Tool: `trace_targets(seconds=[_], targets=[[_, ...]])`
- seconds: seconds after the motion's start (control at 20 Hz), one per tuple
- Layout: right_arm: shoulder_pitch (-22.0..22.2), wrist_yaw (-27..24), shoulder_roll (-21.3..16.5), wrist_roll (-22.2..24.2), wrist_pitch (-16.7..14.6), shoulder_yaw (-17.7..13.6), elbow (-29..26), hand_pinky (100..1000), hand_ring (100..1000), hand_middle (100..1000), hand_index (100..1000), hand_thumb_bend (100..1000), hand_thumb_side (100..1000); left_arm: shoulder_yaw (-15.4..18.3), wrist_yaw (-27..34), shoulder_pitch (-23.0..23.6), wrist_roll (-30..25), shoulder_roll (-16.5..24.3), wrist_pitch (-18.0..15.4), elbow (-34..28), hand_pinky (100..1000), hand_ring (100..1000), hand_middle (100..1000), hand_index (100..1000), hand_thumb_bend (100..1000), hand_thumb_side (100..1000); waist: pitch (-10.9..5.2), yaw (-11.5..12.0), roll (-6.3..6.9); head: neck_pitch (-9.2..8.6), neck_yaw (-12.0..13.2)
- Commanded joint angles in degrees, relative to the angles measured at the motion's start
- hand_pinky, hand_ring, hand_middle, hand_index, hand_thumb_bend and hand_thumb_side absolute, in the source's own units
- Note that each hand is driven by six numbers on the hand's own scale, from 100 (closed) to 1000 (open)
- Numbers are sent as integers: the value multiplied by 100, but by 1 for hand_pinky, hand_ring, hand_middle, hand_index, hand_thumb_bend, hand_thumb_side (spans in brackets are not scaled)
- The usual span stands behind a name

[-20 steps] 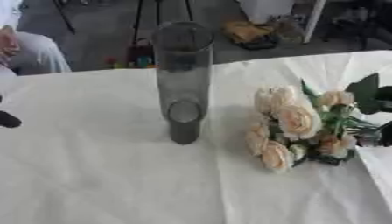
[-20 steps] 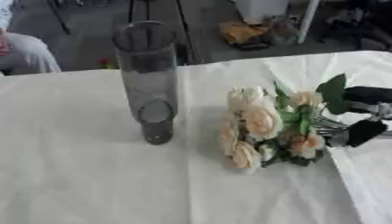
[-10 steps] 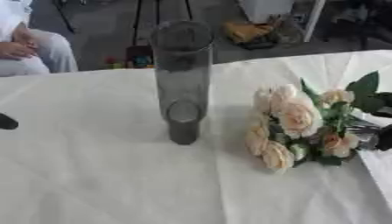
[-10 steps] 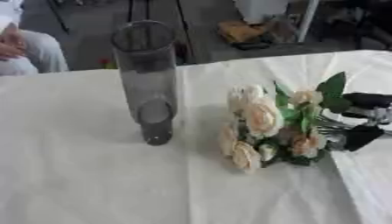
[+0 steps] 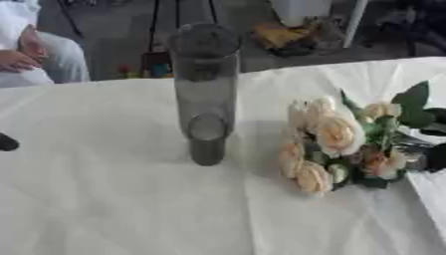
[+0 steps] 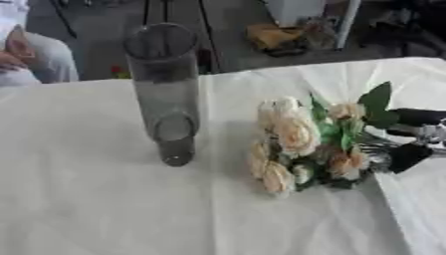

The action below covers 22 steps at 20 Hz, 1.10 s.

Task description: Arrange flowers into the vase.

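1. Bouquet (image 6: 300, 144) of cream and peach roses with green leaves lying on the white tablecloth (image 6: 104, 209), blooms pointing away from the right hand's fingers, toward the vase; stem end sitting at those fingers, at the right edge of the view.
2. Right hand (image 6: 409, 142), black with silver parts, reaching in from the right edge; fingers (image 6: 402, 156) spread wide around the stem end, one dark finger passing above the stems and another below, leaves overlapping them. Only part of the hand showing, the rest running off the edge.
3. Vase (image 6: 166, 94), a tall clear grey cylinder, standing upright on the cloth well apart from the right hand's fingers, on the far side of the blooms from them. Nearest roses lying just beside the vase's base without touching it; open rim facing up, nothing inside.
4. Left hand (image 5: 7, 142) showing only as a small dark rounded tip at the left edge of the left eye view, well apart from the vase and farther still from the bouquet. Impossible to tell whether its fingers are spread, pressed together or curled; not appearing at all in the right eye view.
5. Cloth lying slightly creased, a fold running toward the near edge, between the vase and the bouquet.
6. Beyond the far table edge: dark floor and an orange-yellow object (image 6: 278, 36), blurred.
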Motion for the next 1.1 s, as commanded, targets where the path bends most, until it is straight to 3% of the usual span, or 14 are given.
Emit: trace_targets(seconds=[0.05, 0.35, 1.1], targets=[[-89, -82, -158, -23, 22, -40, 18, 856, 1000, 975, 1000, 292, 491, 1, -16, -63, -18, 28, -3, -103, 526, 663, 715, 868, 149, 1000, -94, 0, -18, -70, -35], [-103, -134, -135, -105, 22, -32, 22, 822, 952, 860, 995, 271, 502, -2, -23, -67, -22, 28, 1, -103, 526, 663, 714, 866, 146, 1000, -77, 3, -12, -62, -29], [-107, -44, -96, -477, 5, 5, 90, 762, 828, 602, 816, 120, 515, -4, -32, -83, -35, 29, 14, -103, 526, 660, 708, 861, 136, 1000, -67, 33, -10, -83, -33]])
